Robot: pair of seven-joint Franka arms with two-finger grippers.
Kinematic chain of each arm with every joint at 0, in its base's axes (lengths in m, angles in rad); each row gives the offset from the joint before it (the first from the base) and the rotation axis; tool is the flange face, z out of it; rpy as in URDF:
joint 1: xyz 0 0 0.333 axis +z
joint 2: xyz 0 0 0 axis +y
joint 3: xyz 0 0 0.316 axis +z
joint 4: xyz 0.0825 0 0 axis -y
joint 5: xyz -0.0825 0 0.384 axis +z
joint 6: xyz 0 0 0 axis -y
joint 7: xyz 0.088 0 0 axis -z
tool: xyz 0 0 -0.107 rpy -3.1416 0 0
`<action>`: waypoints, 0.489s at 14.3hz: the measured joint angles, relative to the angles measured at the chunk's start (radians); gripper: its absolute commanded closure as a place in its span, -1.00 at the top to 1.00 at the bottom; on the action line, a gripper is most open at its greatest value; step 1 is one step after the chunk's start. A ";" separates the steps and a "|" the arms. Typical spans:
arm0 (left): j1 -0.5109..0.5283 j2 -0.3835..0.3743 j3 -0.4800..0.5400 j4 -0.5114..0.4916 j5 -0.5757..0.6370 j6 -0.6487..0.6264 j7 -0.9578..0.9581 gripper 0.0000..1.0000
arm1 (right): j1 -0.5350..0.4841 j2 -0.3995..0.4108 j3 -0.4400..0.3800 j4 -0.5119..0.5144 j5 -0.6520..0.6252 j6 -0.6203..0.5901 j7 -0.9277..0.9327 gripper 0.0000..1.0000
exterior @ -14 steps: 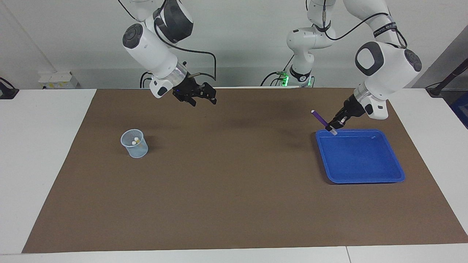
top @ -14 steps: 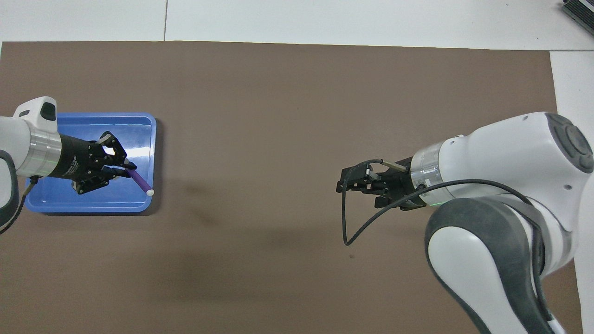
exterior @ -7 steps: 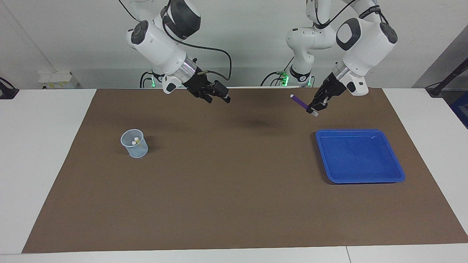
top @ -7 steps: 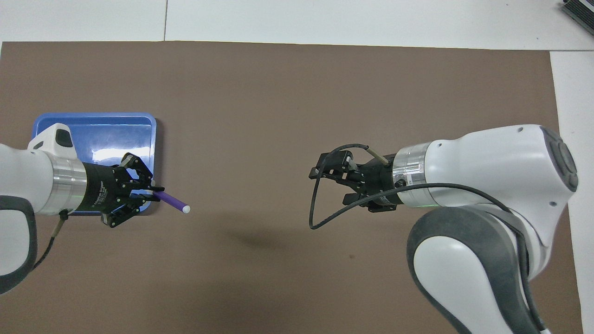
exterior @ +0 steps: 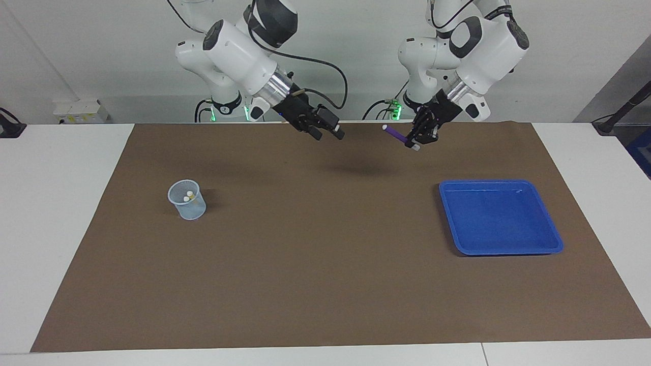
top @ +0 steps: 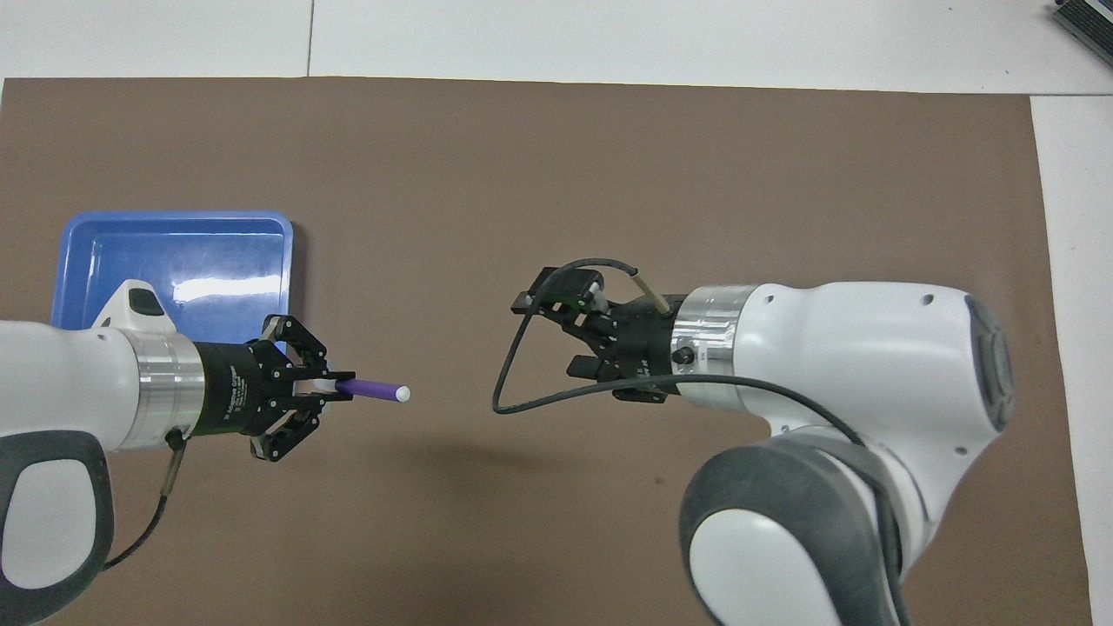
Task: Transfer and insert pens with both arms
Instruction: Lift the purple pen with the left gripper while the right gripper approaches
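Landmark: the brown mat (exterior: 325, 264), a flat, matte, felt-like rectangle covering most of the white table (exterior: 61, 213); every place below is given against it.
Cup: a small, round, pale translucent cup (exterior: 187, 200) with a fine mesh look, tapering downward, standing upright on the mat toward the right arm's end.
Cup contents: two whitish pen ends (exterior: 188, 195) show inside the rim, one with a trace of yellow below it; the pen bodies are hidden by the cup wall, so their colours cannot be told for sure.
Right gripper: the black right gripper (exterior: 325, 132) hangs over the mat's middle stretch along the robots' edge, its fingers spread apart and holding nothing; a black cable loops beside it.
Purple pen: a slim, smooth purple pen (exterior: 395, 134) with a rounded whitish tip, in the air above the mat between the two grippers, tip toward the right gripper and clear of it; its other end is buried in the left gripper.
Left gripper: the black left gripper (exterior: 420, 136), above the mat near the robots' edge, is clamped on the purple pen, fingertips together and outer links splayed.
Tray: a glossy blue plastic tray (exterior: 554, 239), squarish with rounded corners and a raised rim, lying flat on the mat toward the left arm's end; only reflected glare shows inside.
Cut off: both arms' upper links run out of the picture.
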 measured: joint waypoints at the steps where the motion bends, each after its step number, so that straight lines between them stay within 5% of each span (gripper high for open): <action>1: -0.021 -0.026 -0.001 -0.027 -0.001 0.019 -0.036 -1.00 | 0.031 0.000 0.000 0.000 0.000 0.022 0.029 1.00; 7: -0.059 -0.093 -0.022 -0.069 -0.001 0.038 -0.189 -1.00 | 0.099 0.002 0.000 -0.001 0.001 0.112 0.076 1.00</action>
